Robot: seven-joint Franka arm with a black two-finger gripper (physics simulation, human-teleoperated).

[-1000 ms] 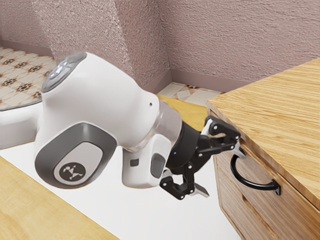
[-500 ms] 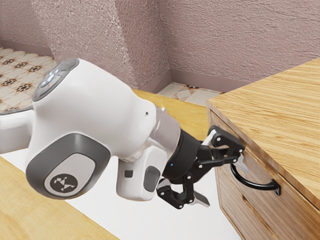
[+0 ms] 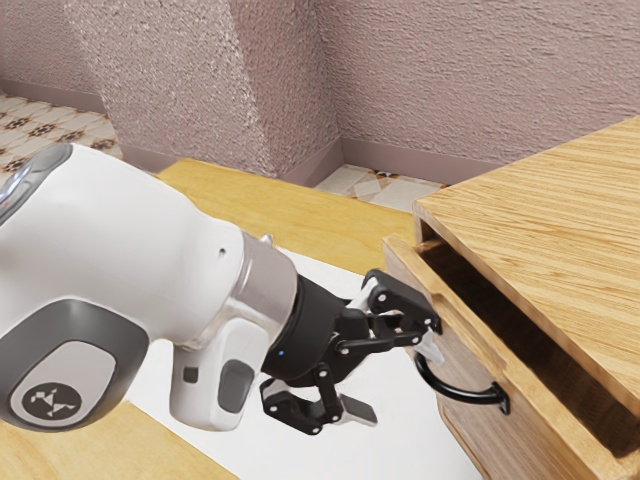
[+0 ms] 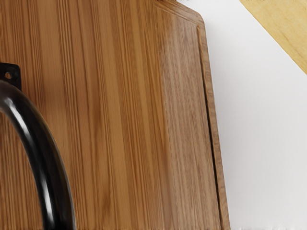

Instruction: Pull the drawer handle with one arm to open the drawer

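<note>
Gripper (image 3: 390, 373) jaws wide apart, one hooking handle (image 4: 50, 177)

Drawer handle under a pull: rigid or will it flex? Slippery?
Likely rigid: the handle is a thick black bow fixed to the drawer front through an end plate. Probably slick: its surface is glossy with a bright highlight, so a finger of the open gripper hooked behind it may slide along the curve.

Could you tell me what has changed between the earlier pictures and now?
The drawer has slid out toward the exterior view's left, opening a dark gap under the cabinet top. The gripper, open with its upper finger against the handle, drew back with the arm. The cabinet top stayed put.
</note>
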